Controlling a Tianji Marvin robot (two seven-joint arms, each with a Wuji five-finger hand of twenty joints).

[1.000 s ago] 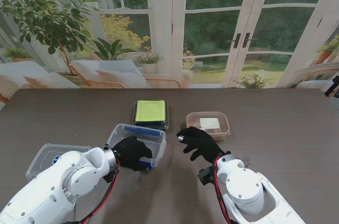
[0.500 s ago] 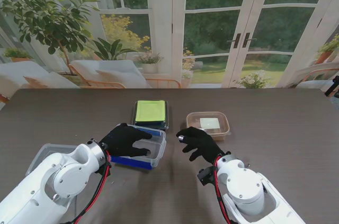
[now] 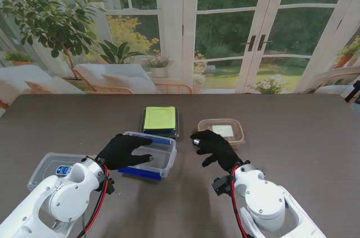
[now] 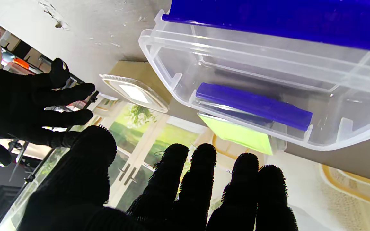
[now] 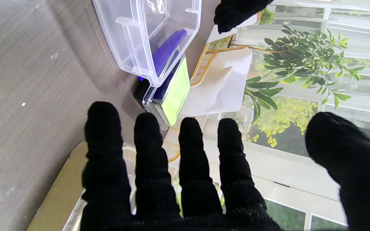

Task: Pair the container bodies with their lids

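In the stand's view our left hand point(image 3: 125, 151) lies at lower centre-left, fingers spread over the near left rim of the clear container with blue clips point(image 3: 149, 155), gripping nothing. Our right hand point(image 3: 216, 147), just right of centre, hovers with fingers apart and empty, near the brownish lidded container point(image 3: 222, 131). The green-lidded container point(image 3: 160, 120) sits at mid-frame, just beyond the clear one (almost touching). A clear lid point(image 3: 52, 167) lies at the lower left.
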